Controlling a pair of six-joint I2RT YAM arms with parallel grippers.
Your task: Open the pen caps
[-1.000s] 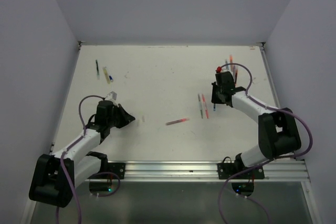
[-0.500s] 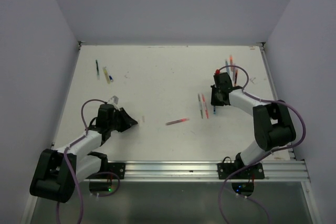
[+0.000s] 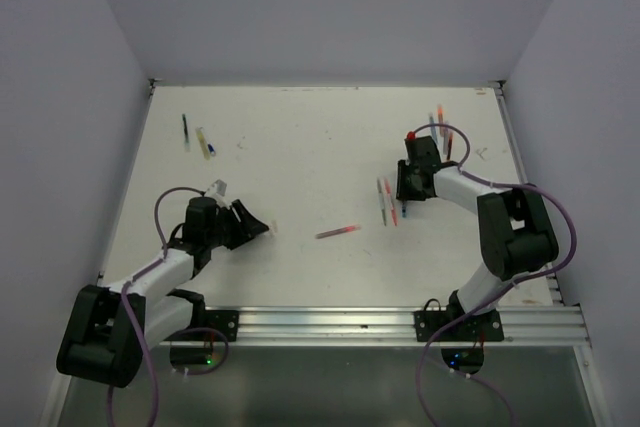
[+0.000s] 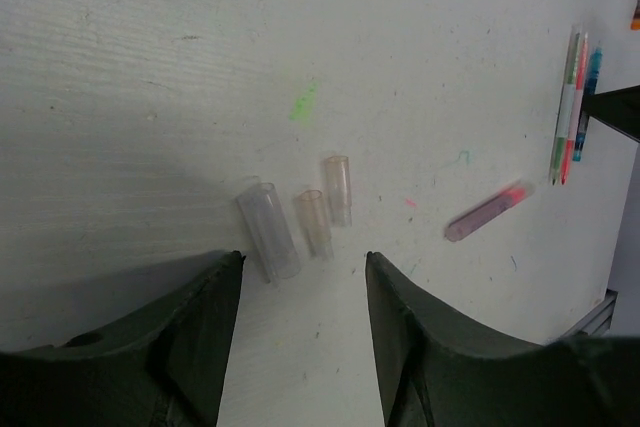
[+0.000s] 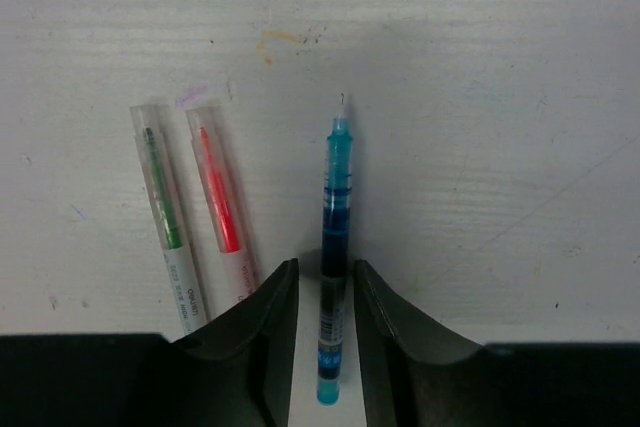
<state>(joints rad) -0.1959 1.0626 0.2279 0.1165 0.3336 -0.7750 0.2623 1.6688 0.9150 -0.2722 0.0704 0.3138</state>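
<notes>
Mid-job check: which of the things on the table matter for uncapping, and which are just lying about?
Job: green pen and red pen, both capped; blue pen, tip bare; three loose clear caps.
Lying about: green ink smear; yellow mark.

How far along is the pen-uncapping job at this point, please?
Done: three clear caps lie loose before the open left hand, and the blue pen shows a bare tip. In hand: nothing gripped; that pen lies between the right hand's parted fingers. Left: the green pen and red pen beside it are capped.
</notes>
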